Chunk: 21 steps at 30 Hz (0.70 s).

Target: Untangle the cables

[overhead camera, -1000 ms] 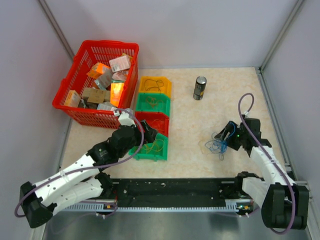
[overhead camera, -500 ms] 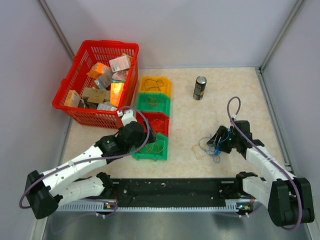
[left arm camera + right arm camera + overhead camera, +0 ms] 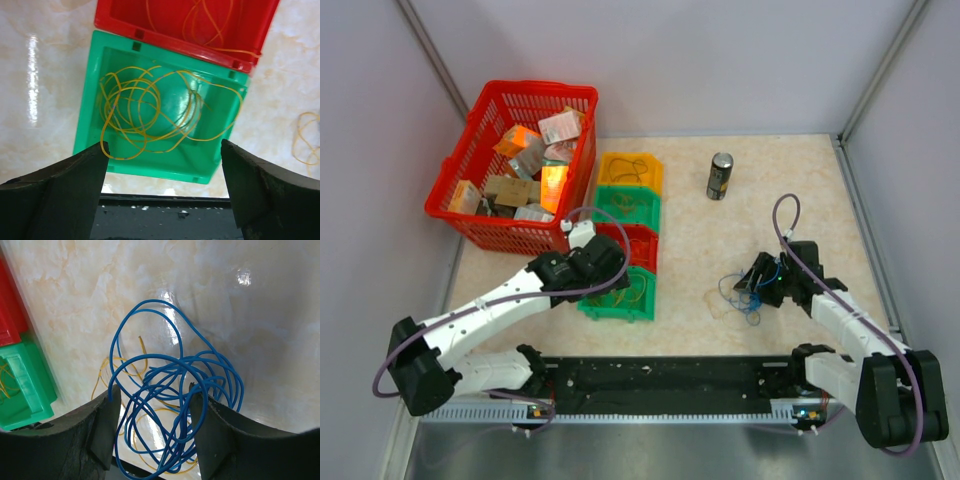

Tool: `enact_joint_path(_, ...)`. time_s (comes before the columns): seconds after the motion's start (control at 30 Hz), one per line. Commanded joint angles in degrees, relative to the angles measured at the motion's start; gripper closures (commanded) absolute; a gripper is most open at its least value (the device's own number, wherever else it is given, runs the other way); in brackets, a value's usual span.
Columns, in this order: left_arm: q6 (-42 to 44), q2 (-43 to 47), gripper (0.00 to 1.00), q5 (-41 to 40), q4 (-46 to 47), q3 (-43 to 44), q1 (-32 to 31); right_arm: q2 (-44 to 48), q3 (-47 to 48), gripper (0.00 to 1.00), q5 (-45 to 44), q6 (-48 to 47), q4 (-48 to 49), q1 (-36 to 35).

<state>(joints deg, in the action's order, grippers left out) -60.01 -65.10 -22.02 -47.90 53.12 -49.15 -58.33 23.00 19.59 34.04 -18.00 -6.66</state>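
Observation:
A tangle of blue cable [image 3: 744, 291] lies on the table at the right, with a thin yellow-orange wire [image 3: 102, 373] under it. My right gripper [image 3: 761, 281] is low over this tangle. In the right wrist view its jaws [image 3: 155, 392] stand apart, and several blue loops [image 3: 165, 377] pass between and around the fingers. My left gripper [image 3: 612, 268] is wide open and empty above the near green bin [image 3: 603, 310]. That bin [image 3: 95, 100] holds coiled yellow-orange wire [image 3: 145, 107]. The left gripper [image 3: 164, 150] touches nothing.
A row of small bins runs back from the near green one: red [image 3: 650, 248], green [image 3: 655, 205], yellow [image 3: 658, 170], each with thin wire inside. A red basket [image 3: 480, 110] of boxes stands at the back left. A can [image 3: 720, 176] stands at the back. A loose yellow wire [image 3: 300, 140] lies right of the bin.
My left arm has lowered its gripper over the near green bin. My right gripper has moved left and down over the blue tangle, which has shifted slightly left.

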Motion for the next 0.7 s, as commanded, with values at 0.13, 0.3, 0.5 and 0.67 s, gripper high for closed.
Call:
enact_joint_path(0.13, 10.0, -3.4, 0.05, -2.1, -3.5, 2.9, 0.2, 0.4, 1.8, 0.44, -1.2, -1.2, 1.7, -0.4)
enact_joint_path(0.3, 19.8, -0.6, 0.02, 4.7, 1.4, 2.2, 0.2, 0.3, 2.0, 0.44, -1.2, -1.4, 1.6, -0.4)
enact_joint_path(0.5, 26.5, 1.3, 0.02, 7.0, -1.8, 4.6, 1.9, 0.2, 2.0, 0.44, -1.5, -1.7, 1.6, -0.4)
enact_joint_path(0.67, 25.3, 5.8, 0.02, -2.3, -6.1, 8.7, 2.1, 0.1, 2.0, 0.43, -1.4, -1.5, 1.7, -0.4)
